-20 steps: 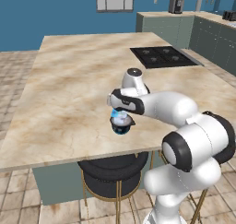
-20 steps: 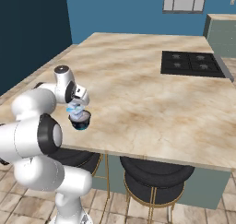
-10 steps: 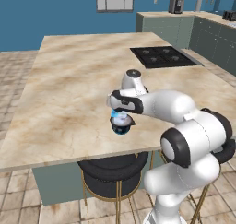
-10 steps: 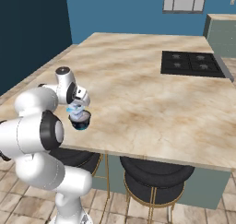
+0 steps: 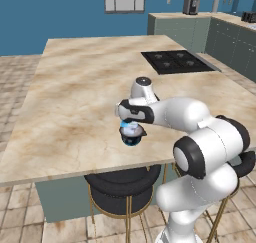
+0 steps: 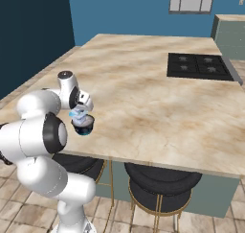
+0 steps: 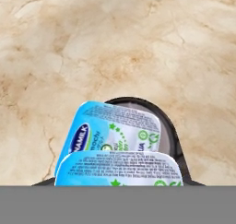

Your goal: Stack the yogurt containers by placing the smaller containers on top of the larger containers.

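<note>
Pale-blue cup (image 7: pixel 117 147) over dark cup (image 5: pixel 132 135); label readable hand view; claw (image 5: pixel 129 123) grip unclear.

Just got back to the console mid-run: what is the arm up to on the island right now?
The end effector hangs low over the near part of the marble island, right above the dark yogurt cup. The small pale-blue container sits directly above that cup's pale top, as the hand view shows, with the dark rim peeking out behind it. Whether the end effector is gripping the small container or has let go cannot be told. The stacking looks about done, or very nearly so.
</note>
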